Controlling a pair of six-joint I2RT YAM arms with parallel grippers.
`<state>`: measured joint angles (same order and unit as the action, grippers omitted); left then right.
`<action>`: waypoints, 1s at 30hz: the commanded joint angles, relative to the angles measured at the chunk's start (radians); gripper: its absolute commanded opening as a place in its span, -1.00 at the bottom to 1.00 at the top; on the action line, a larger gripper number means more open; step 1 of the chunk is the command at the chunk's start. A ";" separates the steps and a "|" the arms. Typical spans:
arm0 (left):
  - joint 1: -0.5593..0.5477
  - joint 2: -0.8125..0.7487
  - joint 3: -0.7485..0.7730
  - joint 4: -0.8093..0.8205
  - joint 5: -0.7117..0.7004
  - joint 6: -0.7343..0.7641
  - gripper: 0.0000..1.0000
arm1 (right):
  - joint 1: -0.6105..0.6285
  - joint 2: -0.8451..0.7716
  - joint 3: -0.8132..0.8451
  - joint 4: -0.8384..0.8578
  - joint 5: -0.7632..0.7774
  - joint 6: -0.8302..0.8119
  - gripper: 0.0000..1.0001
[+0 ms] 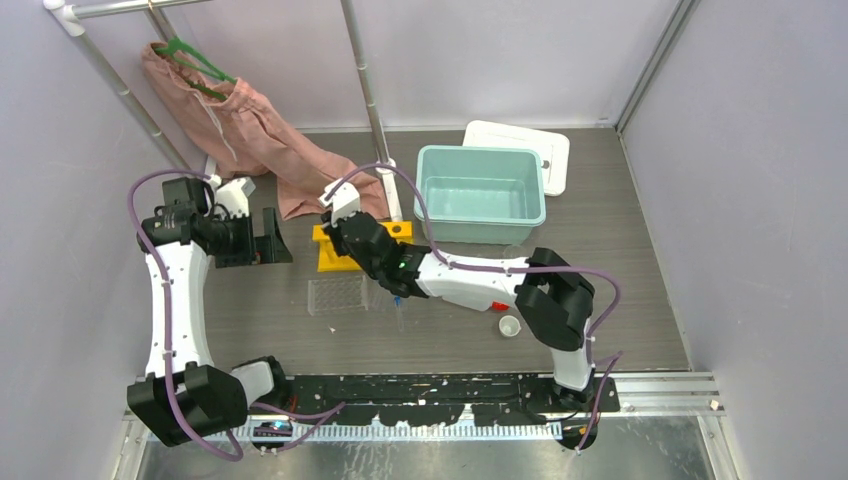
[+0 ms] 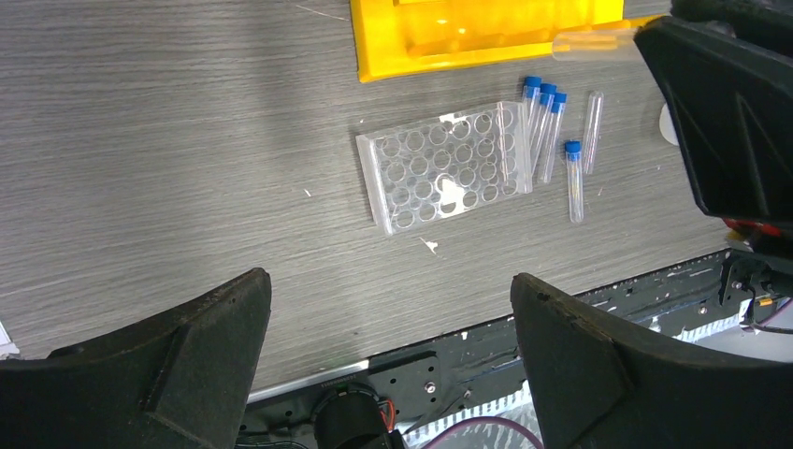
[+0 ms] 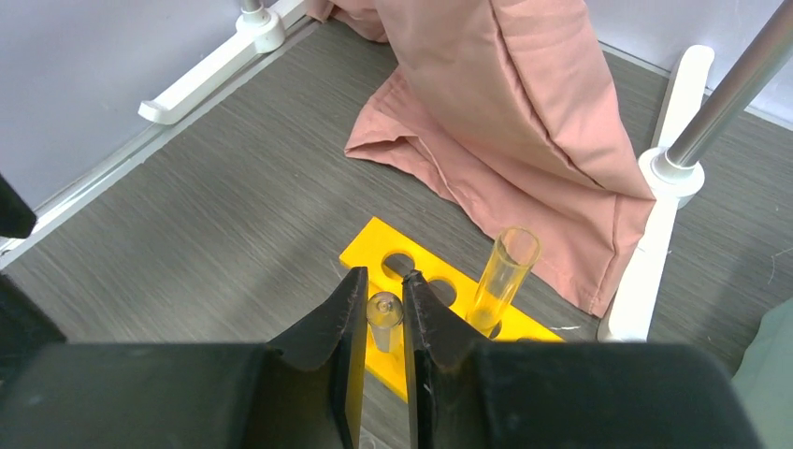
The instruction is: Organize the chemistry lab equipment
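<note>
My right gripper point(image 3: 384, 297) is shut on a clear uncapped tube point(image 3: 384, 315), held just above the yellow tube rack point(image 3: 436, 296). Another clear tube point(image 3: 505, 275) stands tilted in a rack hole to its right. From above, the right gripper point(image 1: 338, 232) sits over the rack point(image 1: 331, 262). The clear well tray point(image 2: 444, 166) lies in front of the rack, with several blue-capped tubes point(image 2: 546, 122) and one uncapped tube point(image 2: 592, 118) lying beside it. My left gripper point(image 2: 391, 281) hangs open and empty, high over the table at the left point(image 1: 272, 240). A tiny white cup point(image 1: 509, 326) stands by the right arm.
A teal bin point(image 1: 480, 190) sits behind the rack, a white lid point(image 1: 520, 150) behind it. The pink cloth point(image 1: 250, 130) hangs from a green hanger and trails onto the table near a white stand foot point(image 3: 645, 262). A red nozzle point(image 1: 497, 305) peeks from under the right arm.
</note>
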<state>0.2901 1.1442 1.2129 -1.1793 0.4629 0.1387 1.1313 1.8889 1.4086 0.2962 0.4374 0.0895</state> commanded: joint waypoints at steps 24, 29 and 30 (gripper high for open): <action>0.007 -0.006 0.023 0.005 -0.006 0.008 0.99 | 0.000 0.113 0.003 0.126 0.027 -0.073 -0.99; 0.007 -0.004 0.028 0.005 -0.006 0.011 0.99 | 0.000 0.129 0.011 0.120 0.029 -0.082 -0.99; 0.007 -0.003 0.029 0.005 -0.006 0.012 0.99 | 0.001 0.131 0.012 0.118 0.029 -0.084 -0.99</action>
<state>0.2901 1.1461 1.2129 -1.1793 0.4526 0.1387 1.1305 2.0190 1.3819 0.3695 0.4469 0.0273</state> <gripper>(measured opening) 0.995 0.230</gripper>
